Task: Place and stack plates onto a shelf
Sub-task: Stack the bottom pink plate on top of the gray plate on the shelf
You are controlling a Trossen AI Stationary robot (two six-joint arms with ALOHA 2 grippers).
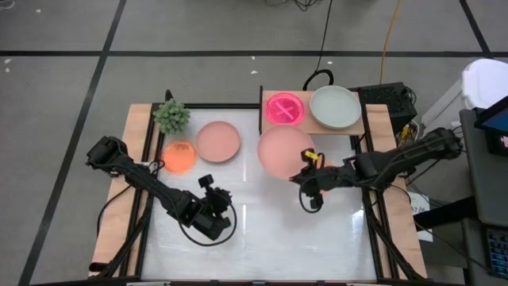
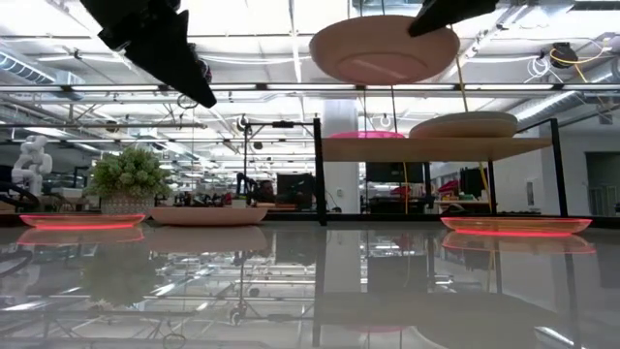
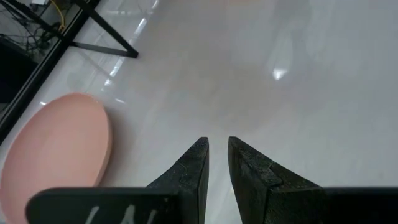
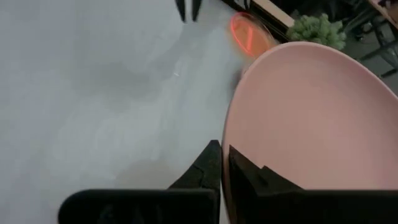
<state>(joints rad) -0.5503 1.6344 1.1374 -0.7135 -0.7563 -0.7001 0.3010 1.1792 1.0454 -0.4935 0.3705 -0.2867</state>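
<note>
A large salmon-pink plate hangs in the air just in front of the shelf, with my right gripper shut on its rim. In the low view this plate is higher than the shelf top. A neon pink plate and a pale grey-green plate lie flat on the shelf. A smaller salmon plate and a neon orange plate rest on the table. My left gripper hovers over the table's middle left, its fingers narrowly apart with nothing between them. My right gripper pinches the large salmon plate's rim on its near right side, one finger on the upper face and one underneath. The fingers come from the table's right, slanting down. The plate is lifted clear and close to level, hollow side up.
A small spiky green plant stands at the far left corner. In the low view another neon orange plate lies on the table at the right. A salmon plate shows beside my left gripper. The table's near half is bare white.
</note>
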